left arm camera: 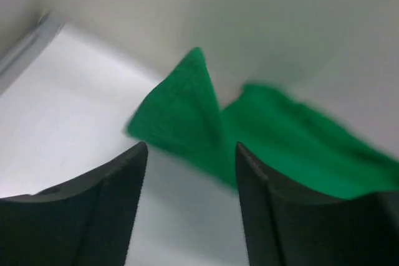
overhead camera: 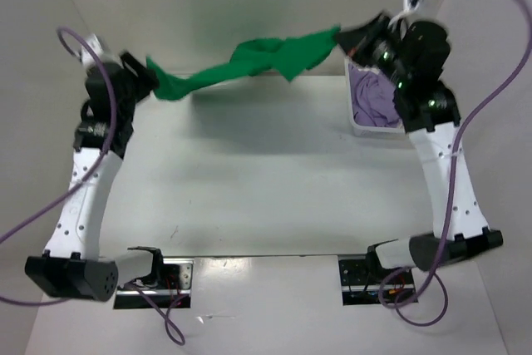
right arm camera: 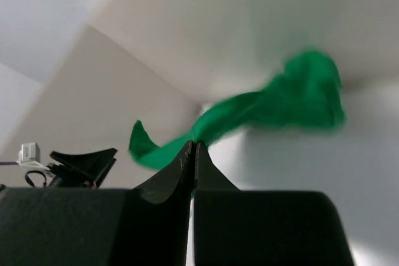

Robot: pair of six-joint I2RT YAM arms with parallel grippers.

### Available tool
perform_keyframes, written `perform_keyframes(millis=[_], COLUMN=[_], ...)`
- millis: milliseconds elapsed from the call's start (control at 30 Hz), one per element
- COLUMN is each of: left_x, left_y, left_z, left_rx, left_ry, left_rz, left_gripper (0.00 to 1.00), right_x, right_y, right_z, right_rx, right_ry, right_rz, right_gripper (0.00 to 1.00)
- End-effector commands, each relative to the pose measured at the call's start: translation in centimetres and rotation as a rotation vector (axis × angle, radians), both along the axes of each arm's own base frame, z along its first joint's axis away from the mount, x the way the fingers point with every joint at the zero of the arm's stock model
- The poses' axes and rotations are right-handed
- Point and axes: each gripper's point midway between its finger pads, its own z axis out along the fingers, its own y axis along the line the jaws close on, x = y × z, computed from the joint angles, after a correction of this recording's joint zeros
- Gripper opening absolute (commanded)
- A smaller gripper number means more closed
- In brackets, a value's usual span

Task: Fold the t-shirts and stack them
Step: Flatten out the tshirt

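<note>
**Green shirt strung between the arms, one end let go**

In the top view we see the green t-shirt [overhead camera: 249, 60] twisted into a loose rope in the air above the table [overhead camera: 266, 189]. It runs from the left gripper [overhead camera: 143, 79] across to the right gripper [overhead camera: 353, 37], both at the far side. That view is too blurred at either end for us to judge a grip.

The left wrist view settles its own side. The two dark fingers [left arm camera: 106, 210] stand well apart with nothing between them, and the green t-shirt [left arm camera: 187, 116] hangs just beyond their tips, over the pale tabletop.

In the right wrist view we find the opposite. The fingers [right arm camera: 162, 185] are pressed tight together and pinch an edge of the green t-shirt [right arm camera: 280, 101], which streams away from the tips, motion-blurred.

Only the top view shows us the white basket [overhead camera: 366, 129], at the table's right edge beneath the right arm. The lavender t-shirt [overhead camera: 374, 97] lies crumpled inside it, and the arm covers part of the basket.
</note>
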Motion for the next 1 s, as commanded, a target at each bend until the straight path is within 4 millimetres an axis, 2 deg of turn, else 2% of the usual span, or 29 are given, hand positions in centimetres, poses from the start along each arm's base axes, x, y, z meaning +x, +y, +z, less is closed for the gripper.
perform_keyframes(millis=[0,33,67,100,133,167,233,300,333,400,433,500,533,567,633,733,800,867,967], left_x=[-4.5,-5.5,-6.9,-8.3,-8.5,-9.4,-10.4,-11.0,-11.1,-11.3,-11.1,-10.0,-9.0,-8.1,-7.5,-6.2,-5.0,-5.2,-5.3], left_y=[1.5,1.4,1.4,1.3,1.3,0.6,-0.6,-1.9,-1.9,-3.6,-3.6,-4.0,-4.0,-4.1,-3.9,-3.5,-3.9,-4.1,-3.4], left_z=[-11.9,-13.8,-17.7,-20.2,-19.8,-22.0,-24.9,-26.7,-27.4,-29.4,-30.2,-32.2,-33.5,-33.6,-36.1,-37.2,-38.2,-39.7,-40.1], left_rx=[-0.047,-0.063,-0.074,-0.109,-0.126,-0.162,-0.228,-0.277,-0.285,-0.341,-0.341,-0.357,-0.357,-0.367,-0.375,-0.4,-0.43,-0.448,-0.447], left_ry=[0.239,0.28,0.374,0.421,0.403,0.448,0.509,0.556,0.562,0.587,0.592,0.629,0.658,0.653,0.73,0.723,0.746,0.796,0.78], left_rz=[0.093,0.099,0.108,0.124,0.128,0.109,0.074,0.029,0.033,-0.044,-0.043,-0.047,-0.041,-0.037,-0.007,0.048,0.051,0.063,0.106], left_gripper=[0.75,0.78,0.81,0.82,0.82,0.82,0.8,0.8,0.8,0.8,0.8,0.74,0.68,0.66,0.62,0.61,0.61,0.58,0.57], right_x=[-1.4,-2.1,-3.0,-4.9,-5.7,-7.2,-9.4,-10.6,-10.8,-11.0,-11.1,-11.1,-11.1,-11.1,-11.1,-11.1,-11.1,-11.2,-11.4], right_y=[0.5,0.3,-0.2,-0.8,-1.0,-1.6,-2.1,-2.6,-2.7,-2.9,-2.9,-3.1,-3.1,-3.1,-3.1,-3.1,-3.1,-3.1,-3.2], right_z=[-16.0,-18.7,-24.7,-29.4,-31.2,-35.1,-38.3,-40.1,-40.2,-40.4,-40.2,-41.0,-41.0,-41.0,-40.7,-40.7,-40.2,-39.7,-39.4], right_rx=[-0.065,-0.076,-0.103,-0.125,-0.133,-0.157,-0.176,-0.194,-0.193,-0.199,-0.2,-0.212,-0.212,-0.212,-0.209,-0.209,-0.207,-0.205,-0.202], right_ry=[0.342,0.396,0.52,0.617,0.654,0.742,0.826,0.881,0.878,0.889,0.894,0.922,0.922,0.922,0.912,0.912,0.903,0.894,0.885], right_rz=[0.039,0.039,0.019,0.008,0.008,-0.014,-0.014,-0.029,-0.029,-0.038,-0.038,-0.05,-0.05,-0.05,-0.05,-0.05,-0.05,-0.05,-0.05], right_gripper=[0.0,0.0,0.0,0.0,0.0,0.0,0.0,0.0,0.0,0.0,0.0,0.0,0.0,0.0,0.0,0.0,0.0,0.0,0.0])
